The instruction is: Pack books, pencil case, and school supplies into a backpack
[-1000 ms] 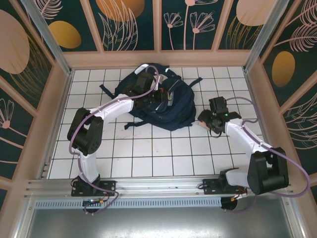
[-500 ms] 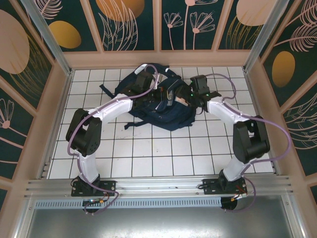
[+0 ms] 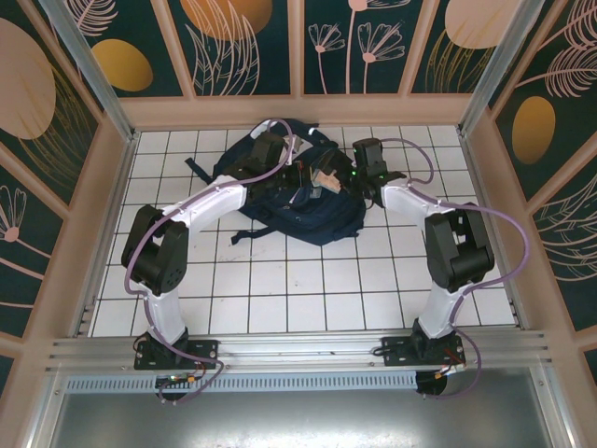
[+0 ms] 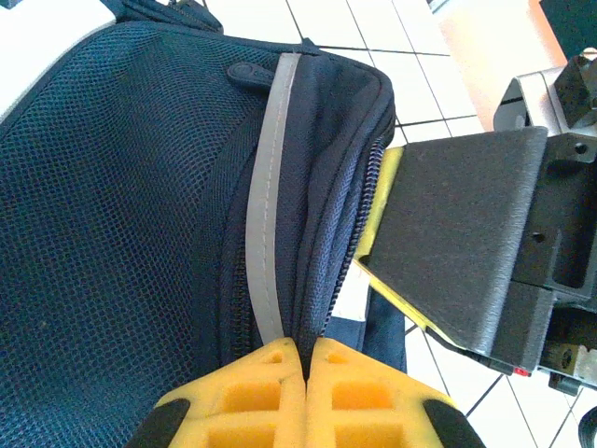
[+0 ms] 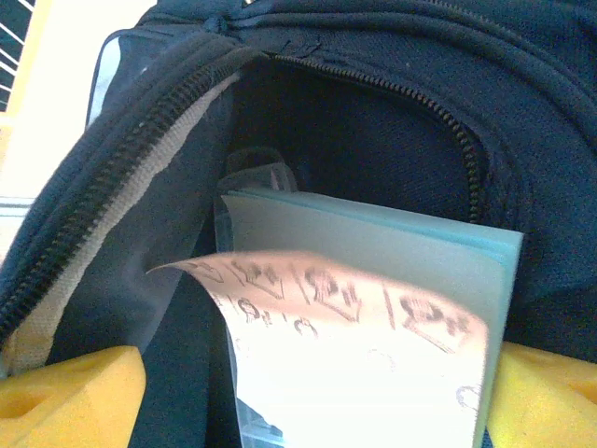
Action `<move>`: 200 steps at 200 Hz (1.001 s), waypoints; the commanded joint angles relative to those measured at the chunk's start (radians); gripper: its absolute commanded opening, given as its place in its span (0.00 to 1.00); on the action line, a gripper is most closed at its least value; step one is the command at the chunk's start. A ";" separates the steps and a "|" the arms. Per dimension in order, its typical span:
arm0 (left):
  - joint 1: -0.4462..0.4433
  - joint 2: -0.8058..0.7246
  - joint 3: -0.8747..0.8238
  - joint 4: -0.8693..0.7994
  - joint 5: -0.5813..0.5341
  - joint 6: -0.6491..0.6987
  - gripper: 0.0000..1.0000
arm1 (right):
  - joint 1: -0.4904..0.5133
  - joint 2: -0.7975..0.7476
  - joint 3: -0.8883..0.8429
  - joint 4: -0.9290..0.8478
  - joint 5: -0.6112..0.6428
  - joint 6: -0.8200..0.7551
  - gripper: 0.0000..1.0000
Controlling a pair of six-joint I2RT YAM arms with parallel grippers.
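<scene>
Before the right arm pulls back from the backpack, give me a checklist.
Hold: left gripper shut on backpack zipper edge, ok.
Mouth: opening gapes, ok.
Aim: pad far end at opening, ok.
Release: right gripper jaws open, one finger clear of pad, ok.
Depth: pad not fully inside, near end between fingers, not ok.
Sheet: top sheet curled, not ok.

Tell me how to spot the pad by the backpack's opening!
Find the big navy backpack at the far middle of the white tiled table. At its open zipper mouth, between the yellow fingers of the right gripper, sits a pad: pinkish cover, pale pages, bright against the dark blue fabric.
</scene>
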 commanded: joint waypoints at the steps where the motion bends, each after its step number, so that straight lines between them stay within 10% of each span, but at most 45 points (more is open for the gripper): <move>1: -0.001 -0.048 0.032 0.054 0.014 -0.020 0.00 | 0.009 -0.057 -0.081 0.124 -0.051 0.036 0.90; 43: 0.000 -0.040 0.029 0.085 0.083 -0.059 0.00 | 0.006 -0.034 -0.157 0.283 -0.132 0.081 0.69; 99: -0.001 -0.081 -0.009 0.101 0.106 -0.081 0.00 | 0.024 -0.084 -0.210 0.315 -0.115 0.055 0.67; 156: -0.001 -0.099 -0.012 0.131 0.148 -0.119 0.00 | 0.045 0.030 -0.130 0.389 -0.171 0.073 0.18; 200: -0.001 -0.100 -0.033 0.156 0.170 -0.146 0.00 | 0.057 0.118 -0.005 0.325 -0.193 0.055 0.25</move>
